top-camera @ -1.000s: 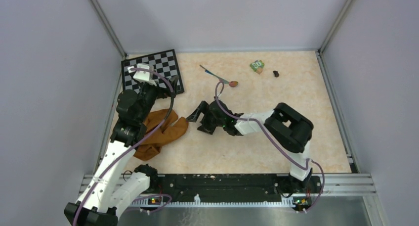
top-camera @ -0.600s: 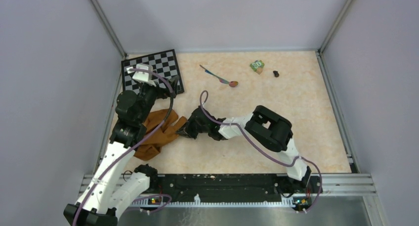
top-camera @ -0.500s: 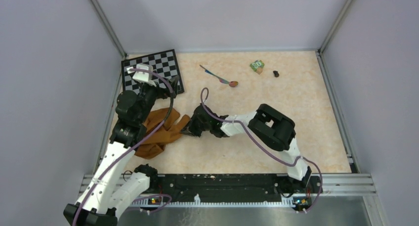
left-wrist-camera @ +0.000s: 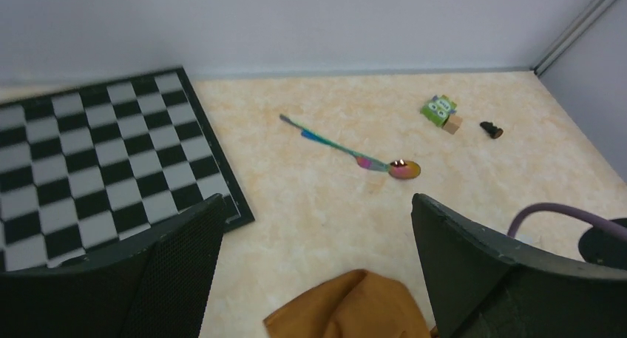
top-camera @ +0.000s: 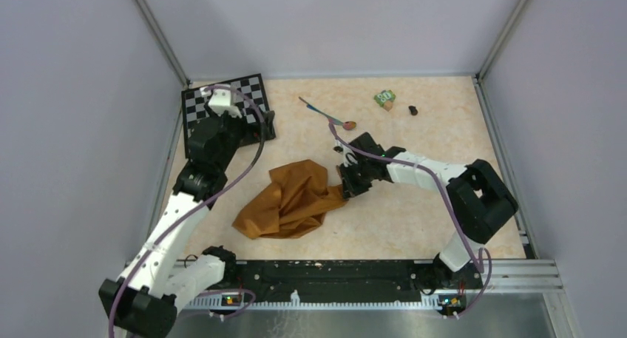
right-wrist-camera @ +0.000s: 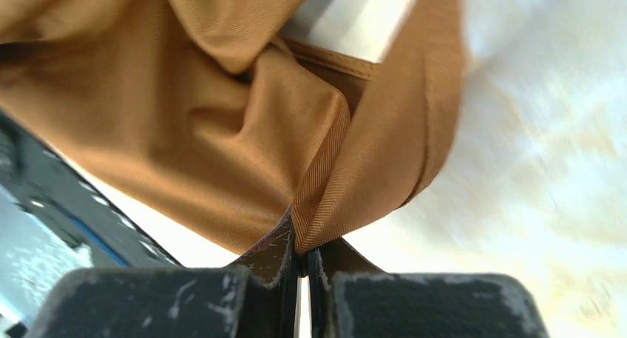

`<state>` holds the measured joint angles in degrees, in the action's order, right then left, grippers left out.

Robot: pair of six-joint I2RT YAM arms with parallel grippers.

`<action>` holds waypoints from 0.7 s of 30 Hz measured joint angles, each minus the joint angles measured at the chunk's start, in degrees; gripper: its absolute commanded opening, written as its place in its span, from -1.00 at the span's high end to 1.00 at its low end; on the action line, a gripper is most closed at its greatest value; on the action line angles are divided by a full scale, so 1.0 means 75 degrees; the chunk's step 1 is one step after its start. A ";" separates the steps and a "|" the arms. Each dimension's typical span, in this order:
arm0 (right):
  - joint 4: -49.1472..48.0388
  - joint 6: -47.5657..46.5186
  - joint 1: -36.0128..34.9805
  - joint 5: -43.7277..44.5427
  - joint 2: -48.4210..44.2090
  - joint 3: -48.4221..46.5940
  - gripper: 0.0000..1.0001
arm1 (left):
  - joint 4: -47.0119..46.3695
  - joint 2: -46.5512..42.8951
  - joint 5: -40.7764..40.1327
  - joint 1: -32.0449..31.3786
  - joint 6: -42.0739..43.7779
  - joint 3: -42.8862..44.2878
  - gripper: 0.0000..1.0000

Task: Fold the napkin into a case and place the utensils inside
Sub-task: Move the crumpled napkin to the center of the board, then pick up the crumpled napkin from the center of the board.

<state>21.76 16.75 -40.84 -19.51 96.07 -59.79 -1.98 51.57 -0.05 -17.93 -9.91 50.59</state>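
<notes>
**Napkin pinched at right edge, utensils loose at back**

Napkin (top-camera: 292, 201): a crumpled orange-brown heap, not folded, on the bench (top-camera: 414, 205) near the middle, a little toward the front. Its right tip is drawn out to a point.

Right gripper (top-camera: 346, 188): closed on that tip. The right arm reaches in from the right side, forearm low over the bench and wrist turned toward the cloth. The right wrist view shows a doubled fold of napkin (right-wrist-camera: 244, 131) pinched between the two closed fingers of the gripper (right-wrist-camera: 302, 242). Bench surface beyond is blurred there.

Left gripper (top-camera: 257, 127): open wide, holding nothing. The left arm stretches forward along the left side, and its wrist hangs over the near edge of the chessboard (top-camera: 240, 92).

Left wrist view: both fingers of the left gripper (left-wrist-camera: 318, 201) spread apart, with a corner of napkin (left-wrist-camera: 355, 308) low between them, cut off by the frame.

Utensils (top-camera: 325, 112): at the back of the bench, well apart from the napkin. The left wrist view shows them (left-wrist-camera: 347, 151) best, with rainbow handles lying close together and a coppery spoon bowl (left-wrist-camera: 404, 169). What the second piece is cannot be made out.

A green block (top-camera: 384, 97) and a small dark piece (top-camera: 412, 110) sit further right.
</notes>
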 measured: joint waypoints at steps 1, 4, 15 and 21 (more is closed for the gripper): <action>0.0242 -0.0189 0.0166 0.0064 -0.0172 0.0303 1.00 | 0.0265 0.0297 -0.0122 -0.0017 -0.0219 0.0184 -0.97; 0.0676 -0.0510 0.0493 0.0227 -0.0641 0.0915 1.00 | 0.1026 0.1183 -0.0251 -0.0032 -0.0988 0.0449 -0.97; 0.0128 -0.0289 0.0921 0.0839 -0.2285 0.1451 0.91 | 0.3212 0.2844 -0.0356 -0.2314 -0.2291 -0.0962 -0.75; 0.0175 -0.0070 0.1239 0.2416 -0.2404 0.1617 0.44 | 0.3386 0.3631 -0.0924 -0.2667 -0.2512 -0.0796 -0.55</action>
<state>23.07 16.23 -31.55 -1.39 78.04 -47.66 23.42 78.81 -6.98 -37.93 -28.75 44.62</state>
